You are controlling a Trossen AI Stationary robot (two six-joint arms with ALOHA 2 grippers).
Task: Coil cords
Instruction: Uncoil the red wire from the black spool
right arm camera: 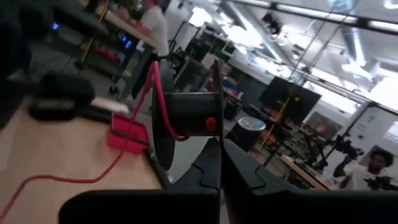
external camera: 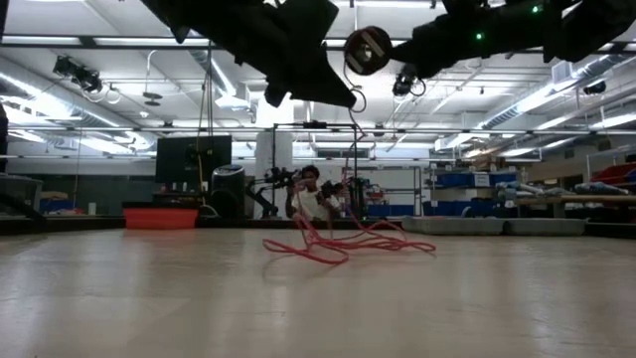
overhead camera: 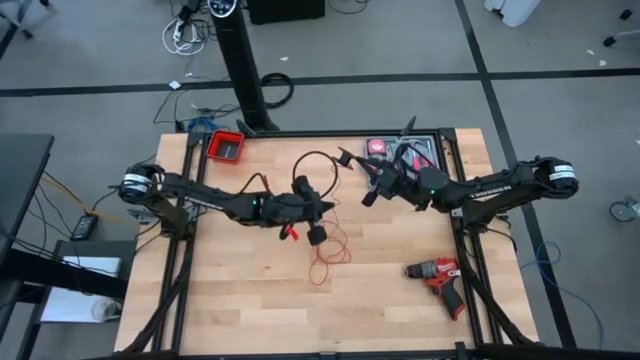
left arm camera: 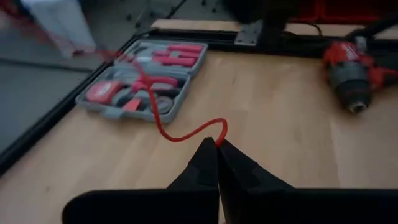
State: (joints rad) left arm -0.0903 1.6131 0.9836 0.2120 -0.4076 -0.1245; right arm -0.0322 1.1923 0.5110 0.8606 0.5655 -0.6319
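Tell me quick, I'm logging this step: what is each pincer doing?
Left pincer: shut on the red cord.
Right pincer: shut on the black spool.

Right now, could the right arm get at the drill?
Probably it could reach, but not grab. The drill lies on that arm's side with nothing between them, yet the right gripper is shut on a spool.

The cord [overhead camera: 330, 255] is red, on a light wooden desk [overhead camera: 240, 300]. The drill [overhead camera: 440, 280] is red and black. The tool case [left arm camera: 143, 78] is grey with red tools, and the bin [overhead camera: 226, 146] is red.
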